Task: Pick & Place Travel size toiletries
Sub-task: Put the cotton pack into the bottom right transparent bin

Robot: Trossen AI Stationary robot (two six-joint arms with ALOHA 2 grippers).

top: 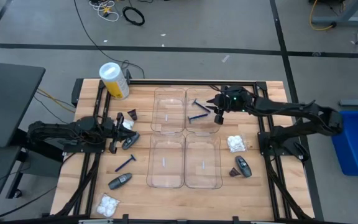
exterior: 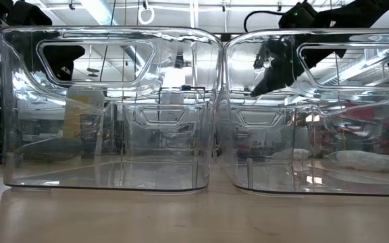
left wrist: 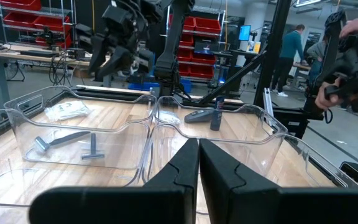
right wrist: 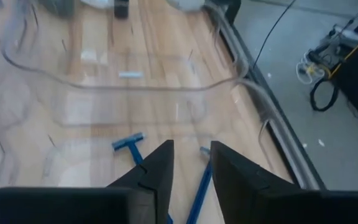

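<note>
- From above, four clear trays (top: 185,134) sit in a two-by-two block mid-tabletop (top: 253,193); the right gripper (top: 219,116) hangs over the far-right tray, which holds two blue razors (top: 197,111).
- The right wrist view shows what the overhead cannot: the jaws stand a little apart, empty, above the two razors lying side by side, apart, on the tray floor.
- The left gripper (top: 113,147) rests near the tabletop's left edge, next to a white packet (top: 127,124) and a grey oval tube (top: 130,142); its own wrist view shows the jaws together, nothing between them.
- The overhead picks up the loose items: a third razor (top: 125,163), a second tube (top: 120,181) and a packet (top: 109,204) on the left; another packet (top: 235,144) and tube (top: 243,165) with a dark cone (top: 234,171) on the right; one more cone (top: 132,114) close to the yellow-and-white cylinder (top: 114,80).
- The low view sees mostly tray walls; things behind them blur into reflections and cannot be told apart.
- The left wrist view shows people (left wrist: 291,46) in the room beyond.
- No writing on the cylinder or the packets can be read.
</note>
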